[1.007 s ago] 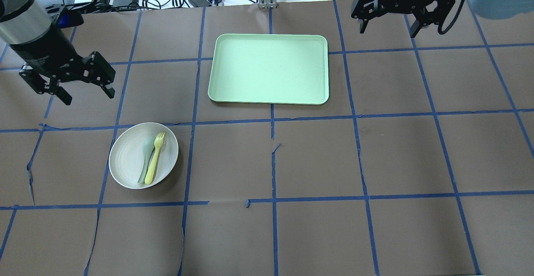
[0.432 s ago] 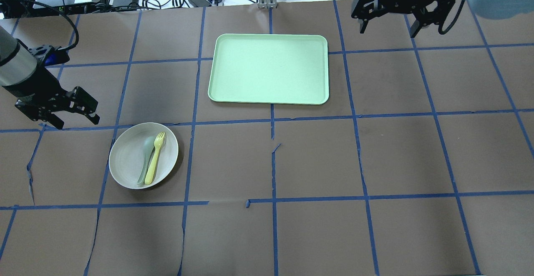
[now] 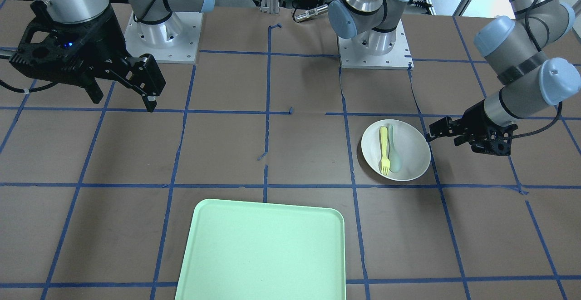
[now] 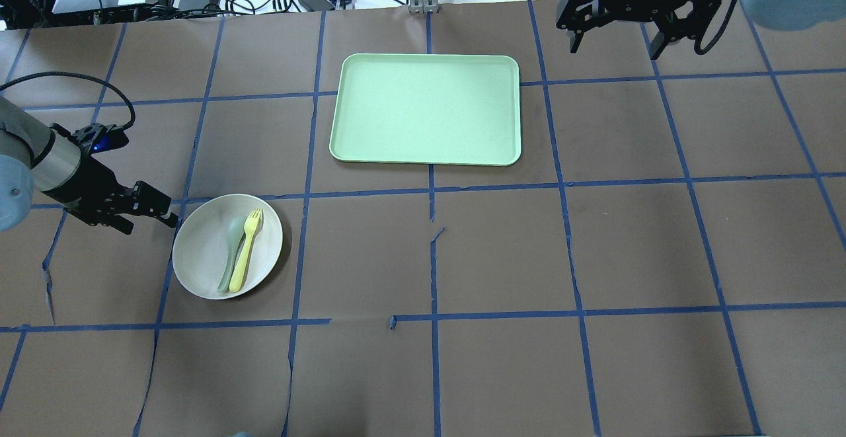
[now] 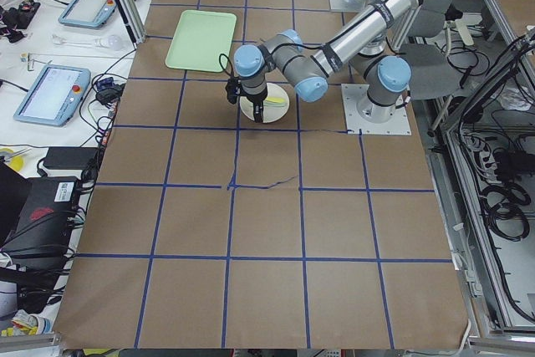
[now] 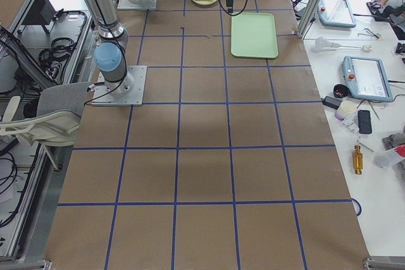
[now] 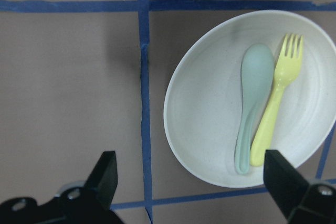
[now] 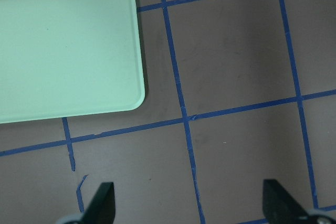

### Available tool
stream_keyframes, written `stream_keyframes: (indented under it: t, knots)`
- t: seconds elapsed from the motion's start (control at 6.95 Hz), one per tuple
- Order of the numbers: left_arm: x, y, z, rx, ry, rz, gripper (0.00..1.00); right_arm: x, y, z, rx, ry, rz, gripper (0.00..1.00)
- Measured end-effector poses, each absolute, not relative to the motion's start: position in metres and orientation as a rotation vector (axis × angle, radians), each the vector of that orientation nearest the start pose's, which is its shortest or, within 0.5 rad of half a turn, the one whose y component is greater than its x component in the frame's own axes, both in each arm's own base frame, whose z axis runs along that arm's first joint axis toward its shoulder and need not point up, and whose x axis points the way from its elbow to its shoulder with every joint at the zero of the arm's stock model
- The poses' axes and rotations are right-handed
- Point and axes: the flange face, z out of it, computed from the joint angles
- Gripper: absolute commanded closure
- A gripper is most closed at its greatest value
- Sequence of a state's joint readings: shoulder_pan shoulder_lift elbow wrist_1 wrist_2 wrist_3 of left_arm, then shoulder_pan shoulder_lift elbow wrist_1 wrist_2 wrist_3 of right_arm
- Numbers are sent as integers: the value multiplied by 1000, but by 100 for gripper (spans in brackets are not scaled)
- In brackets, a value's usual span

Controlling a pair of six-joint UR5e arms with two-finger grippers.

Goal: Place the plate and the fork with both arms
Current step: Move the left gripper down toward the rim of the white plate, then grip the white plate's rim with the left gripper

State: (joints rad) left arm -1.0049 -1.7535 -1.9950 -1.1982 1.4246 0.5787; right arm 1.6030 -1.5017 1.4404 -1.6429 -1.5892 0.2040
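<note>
Left gripper (image 4: pixel 152 217) hovers low, jaws wide and empty, just beside the plate (image 4: pixel 205 252). The fork (image 4: pixel 246 252) lies in it by a spoon (image 4: pixel 231 252). Right gripper (image 4: pixel 615 47) hangs spread, empty, near the tray (image 4: pixel 423 106). Nothing grasped or placed yet, I'd say.

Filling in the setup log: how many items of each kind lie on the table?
plate: 1
fork: 1
spoon: 1
tray: 1
Total: 4
</note>
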Motion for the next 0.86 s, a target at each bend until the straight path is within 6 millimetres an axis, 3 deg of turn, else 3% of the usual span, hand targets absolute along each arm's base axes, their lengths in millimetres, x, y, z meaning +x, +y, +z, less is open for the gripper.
stream_keyframes:
  t: [0.72, 0.86]
  knots:
    - [135, -480, 182, -32, 3451, 345, 44, 149, -528, 526, 271, 3125, -213, 0]
    - [136, -481, 177, -37, 3457, 361, 67, 149, -528, 526, 271, 3125, -214, 0]
